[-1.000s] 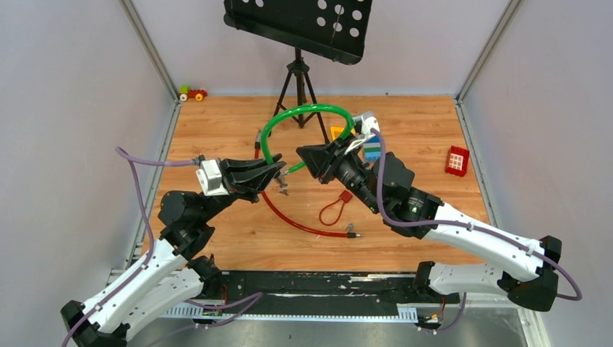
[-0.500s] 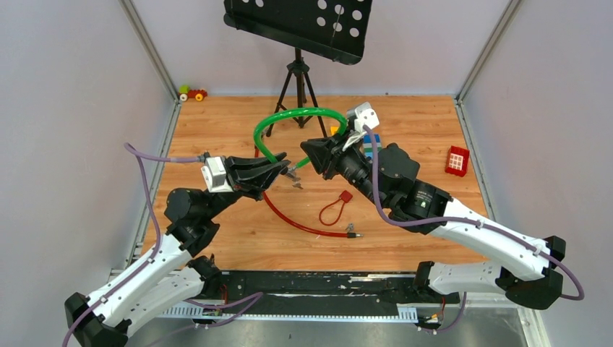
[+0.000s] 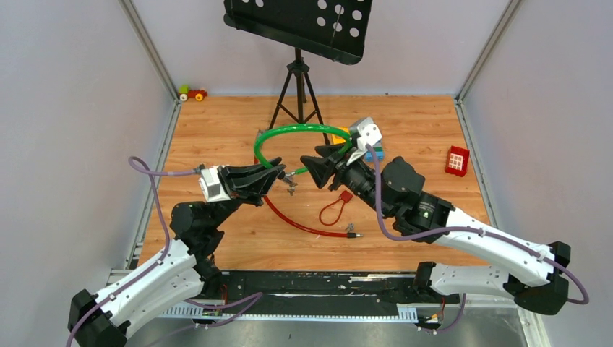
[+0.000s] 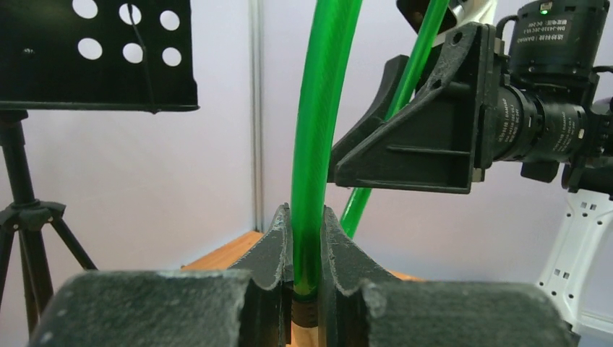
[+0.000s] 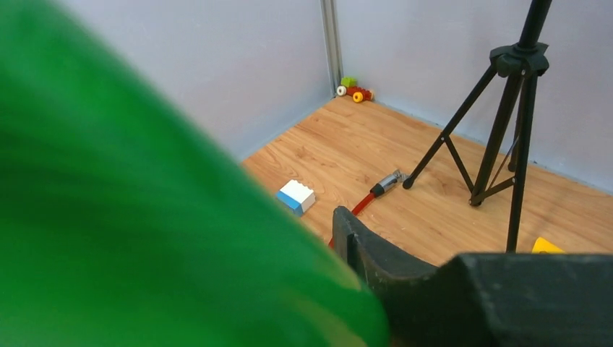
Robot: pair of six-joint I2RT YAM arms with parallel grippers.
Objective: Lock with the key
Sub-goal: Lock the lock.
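Observation:
A green cable (image 3: 289, 130) arches above the table. My left gripper (image 3: 278, 172) is shut on its dark end plug, and the cable rises straight up between the jaws (image 4: 307, 217). My right gripper (image 3: 309, 166) faces the left one from the right with its jaws apart. The green cable (image 5: 144, 217) fills the right wrist view beside the one finger (image 5: 369, 260) that shows. Small silvery bits, which I take for the key (image 3: 290, 181), hang between the two grippers. A red cable (image 3: 289, 217) and a small red padlock (image 3: 345, 196) lie on the wood below.
A music stand's tripod (image 3: 298, 79) stands behind the green loop. A blue-white brick (image 3: 372, 152) and a yellow block (image 3: 337, 134) sit by the right wrist. A red brick (image 3: 456, 160) lies at the right and a toy car (image 3: 192, 93) in the back left corner.
My right gripper has barely shifted and its jaws have spread wider. The green loop has sunk and flattened. The left gripper keeps its hold and has barely moved.

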